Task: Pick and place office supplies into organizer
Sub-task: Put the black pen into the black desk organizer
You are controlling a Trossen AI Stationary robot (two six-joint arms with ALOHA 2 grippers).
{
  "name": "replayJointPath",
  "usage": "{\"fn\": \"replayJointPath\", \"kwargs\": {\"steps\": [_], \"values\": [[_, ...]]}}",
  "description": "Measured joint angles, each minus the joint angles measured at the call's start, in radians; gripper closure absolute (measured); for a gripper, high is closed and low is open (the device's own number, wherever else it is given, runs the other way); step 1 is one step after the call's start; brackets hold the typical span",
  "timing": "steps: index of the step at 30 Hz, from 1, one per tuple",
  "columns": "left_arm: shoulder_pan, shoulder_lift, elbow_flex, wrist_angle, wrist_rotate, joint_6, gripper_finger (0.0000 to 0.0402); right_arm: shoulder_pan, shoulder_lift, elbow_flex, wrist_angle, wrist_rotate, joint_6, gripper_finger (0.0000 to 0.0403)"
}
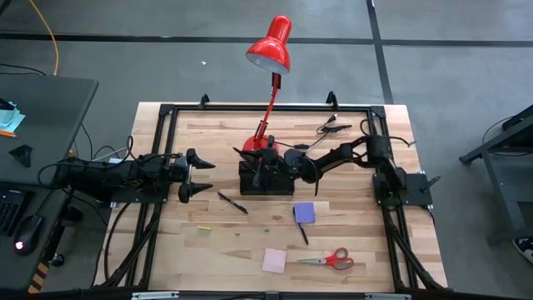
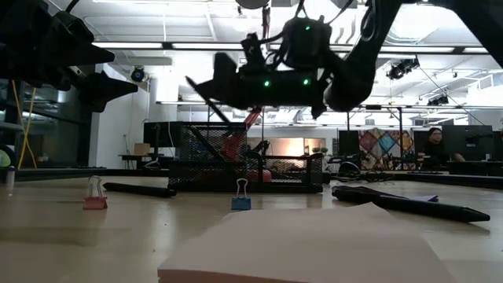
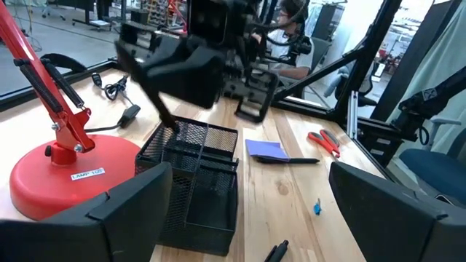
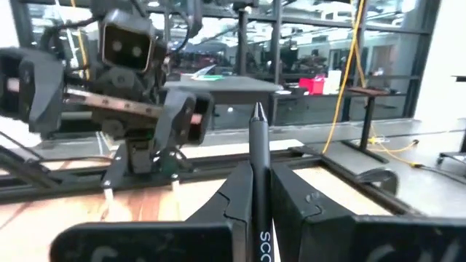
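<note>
My right gripper [image 1: 256, 160] reaches in from the table's right and hangs over the black mesh organizer [image 3: 195, 182], shut on a thin black pen [image 4: 259, 167]. The pen slants, with its lower end [image 3: 173, 125] at the organizer; whether it touches I cannot tell. A purple pad [image 1: 304, 212], a pink pad [image 1: 274, 260], red-handled scissors [image 1: 331, 260] and two loose pens [image 1: 232, 202] [image 1: 302, 233] lie flat on the table in front of the organizer. My left gripper [image 1: 193, 173] waits open at the table's left, level, facing the organizer. My right gripper pinches the pen's shaft [image 4: 260, 211] between its two fingers. The fingers come nearly level from the table's right. The pen's tip [image 4: 257, 110] sticks out past the fingertips, and the pen is tilted, its other end slanting down toward the organizer.
A red desk lamp stands with its round base [image 3: 65, 171] right behind the organizer, its shade [image 1: 271, 46] beyond the far edge. A black cable with clips [image 1: 329, 129] lies at the far right. Small binder clips [image 2: 95, 200] [image 2: 240, 203] sit on the wood nearer the front.
</note>
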Motion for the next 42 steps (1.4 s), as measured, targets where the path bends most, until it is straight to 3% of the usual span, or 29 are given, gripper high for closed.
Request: {"fn": "replayJointPath", "kwargs": {"steps": [7,19,27,32,38,42], "values": [[0.0,0.0,0.0,0.0,0.0,0.0,0.0043,-0.003,0.068,0.043,0.002,-0.025,0.015,0.0377],[0.0,0.0,0.0,0.0,0.0,0.0,0.0043,0.012,0.066,0.045,-0.011,0.01,-0.017,0.029],[0.0,0.0,0.0,0.0,0.0,0.0,0.0043,0.058,0.066,0.045,0.048,0.025,-0.087,0.028],[0.0,0.0,0.0,0.0,0.0,0.0,0.0043,0.147,0.066,0.064,-0.02,0.128,-0.114,0.028],[0.0,0.0,0.0,0.0,0.0,0.0,0.0043,0.264,0.066,0.179,-0.316,0.341,-0.077,0.028],[0.0,0.0,0.0,0.0,0.0,0.0,0.0043,0.298,0.066,0.225,-0.43,0.371,0.012,0.0279]]}}
